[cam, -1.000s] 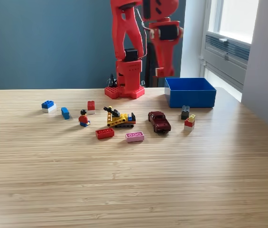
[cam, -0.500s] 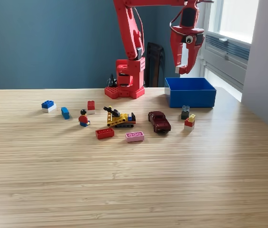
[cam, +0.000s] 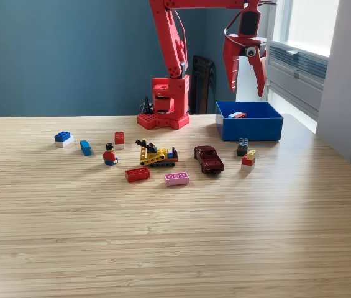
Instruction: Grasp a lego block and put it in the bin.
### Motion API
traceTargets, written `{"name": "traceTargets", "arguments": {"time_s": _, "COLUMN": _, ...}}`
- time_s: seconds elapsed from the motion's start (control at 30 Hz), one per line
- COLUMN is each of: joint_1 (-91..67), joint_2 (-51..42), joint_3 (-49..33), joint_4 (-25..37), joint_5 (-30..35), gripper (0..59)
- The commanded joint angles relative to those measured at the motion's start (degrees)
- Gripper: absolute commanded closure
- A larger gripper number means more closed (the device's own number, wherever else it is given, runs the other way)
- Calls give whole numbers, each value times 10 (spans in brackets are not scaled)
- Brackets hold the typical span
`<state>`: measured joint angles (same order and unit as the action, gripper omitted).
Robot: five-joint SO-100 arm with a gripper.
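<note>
While the red arm [cam: 174, 56] stands on its base near the far edge of the desk [cam: 175, 236], its claw [cam: 246, 84] hangs above the bin [cam: 250, 127] with both jaws spread apart and nothing between them. The bin sits toward the far right corner of the desk as the exterior view shows it. A small red, white and blue block [cam: 238, 115] lies inside the bin, near its far wall. In front of the bin, on the bare desk, are a black block [cam: 243, 146] and a red and yellow block [cam: 248, 160], close together. Further toward the exterior view's left lie a dark red toy car [cam: 209, 159], a pink block [cam: 176, 179], a red block [cam: 137, 174], a yellow toy vehicle [cam: 156, 154] and a small figure [cam: 110, 155].
</note>
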<state>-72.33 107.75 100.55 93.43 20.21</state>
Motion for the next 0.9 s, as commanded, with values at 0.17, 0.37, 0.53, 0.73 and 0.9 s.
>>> {"name": "traceTargets", "arguments": {"time_s": 0.17, "joint_1": 91, "joint_2": 35, "joint_3": -47, "joint_4": 7, "joint_5": 2, "gripper": 532}}
{"name": "traceTargets", "arguments": {"time_s": 0.37, "joint_1": 269, "joint_2": 35, "joint_3": -62, "joint_4": 7, "joint_5": -13, "gripper": 585}}
{"name": "traceTargets", "arguments": {"time_s": 0.53, "joint_1": 428, "joint_2": 35, "joint_3": -89, "joint_4": 5, "joint_5": -40, "gripper": 585}}
{"name": "traceTargets", "arguments": {"time_s": 0.73, "joint_1": 601, "joint_2": 35, "joint_3": -116, "joint_4": -16, "joint_5": -66, "gripper": 585}}
{"name": "traceTargets", "arguments": {"time_s": 0.9, "joint_1": 698, "joint_2": 35, "joint_3": -104, "joint_4": -39, "joint_5": -92, "gripper": 585}}
